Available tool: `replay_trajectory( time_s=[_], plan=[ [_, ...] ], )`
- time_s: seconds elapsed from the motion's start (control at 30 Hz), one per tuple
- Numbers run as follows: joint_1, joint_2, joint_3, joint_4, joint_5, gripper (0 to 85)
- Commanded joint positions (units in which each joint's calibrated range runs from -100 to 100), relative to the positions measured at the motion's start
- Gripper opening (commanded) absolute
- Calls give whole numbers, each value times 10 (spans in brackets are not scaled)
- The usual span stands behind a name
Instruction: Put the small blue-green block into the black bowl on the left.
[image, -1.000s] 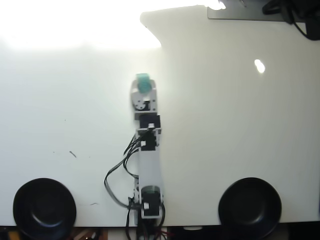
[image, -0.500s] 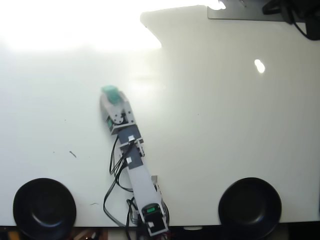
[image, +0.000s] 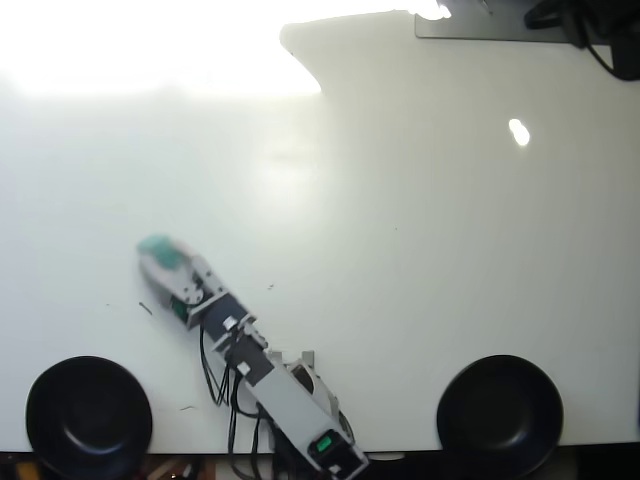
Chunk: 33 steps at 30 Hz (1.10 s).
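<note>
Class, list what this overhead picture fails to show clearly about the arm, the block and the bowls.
- Small teal foam block: motion-blurred at the gripper; whether the jaws clamp it is unreadable.
- Table's far left: washed out by glare.
- Left glossy black bowl and right black bowl: lower rims cut off by the bottom edge.

Looks like a hobbyist's bench setup: a plain white table (image: 420, 250) washed out by glare at the top, loose black cables (image: 590, 30) in the corner, a small wired arm (image: 270, 385), 2 black bowls.
</note>
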<state>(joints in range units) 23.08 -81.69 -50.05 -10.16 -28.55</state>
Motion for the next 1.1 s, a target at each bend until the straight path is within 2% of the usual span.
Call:
replay_trajectory(
  time_s=[0.0,0.17,0.6,0.97,1.07],
  plan=[
    [20,-25,45,-13,6,37],
    [67,-44,75,-47,3,37],
    [183,10,131,-58,-50,37],
    [267,108,169,-55,-62,35],
    [290,133,170,-53,-79,37]
  ],
)
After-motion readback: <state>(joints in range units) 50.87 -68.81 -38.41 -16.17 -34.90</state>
